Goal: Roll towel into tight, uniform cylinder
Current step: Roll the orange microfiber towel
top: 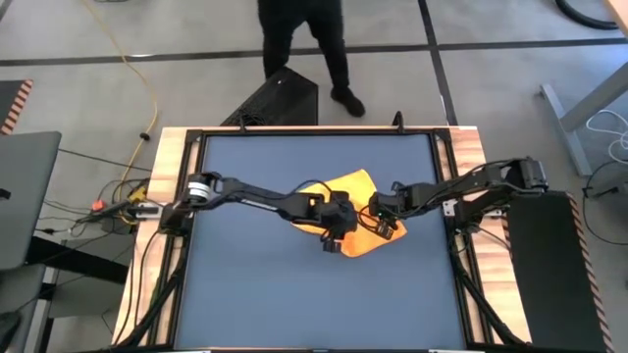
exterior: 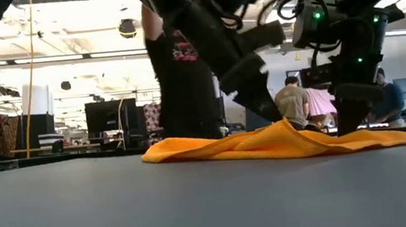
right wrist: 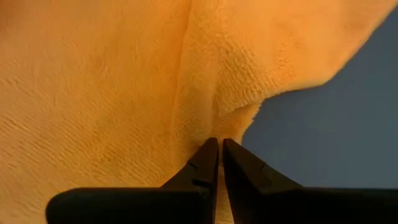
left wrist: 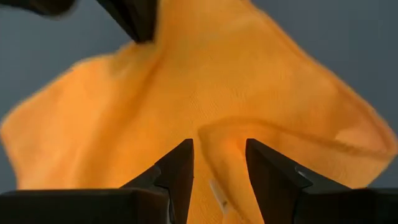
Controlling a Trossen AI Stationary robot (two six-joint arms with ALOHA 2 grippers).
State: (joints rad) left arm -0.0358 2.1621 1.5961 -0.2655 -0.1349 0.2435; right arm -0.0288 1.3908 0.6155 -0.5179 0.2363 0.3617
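Note:
The yellow towel (top: 355,182) lies rumpled and partly folded at the middle of the dark table (top: 255,294), with a low raised ridge (exterior: 283,125). My left gripper (top: 334,239) hangs over the towel's near left part, slanting down. It is open, one finger on each side of a raised fold (left wrist: 219,134). My right gripper (top: 385,224) stands at the towel's right part, pointing steeply down and shut on the cloth. In the low view, the left gripper (exterior: 262,103) is just above the ridge. The right gripper (exterior: 349,124) reaches down to the cloth. My left gripper's open fingers (left wrist: 180,168) straddle the fold; I cannot tell whether they touch it. My right gripper pinches the towel between its two fingers at a puckered spot beside the edge (right wrist: 214,127), next to a notch in the outline. It comes from above, pointing steeply down. The cloth around the pinch lies on the table.
A person (top: 304,39) stands just beyond the table's far edge, beside a black box (top: 280,98) on the floor. A black rail (top: 191,245) frames the table's sides. Bare tabletop lies around the towel, widest toward the near edge (top: 314,314).

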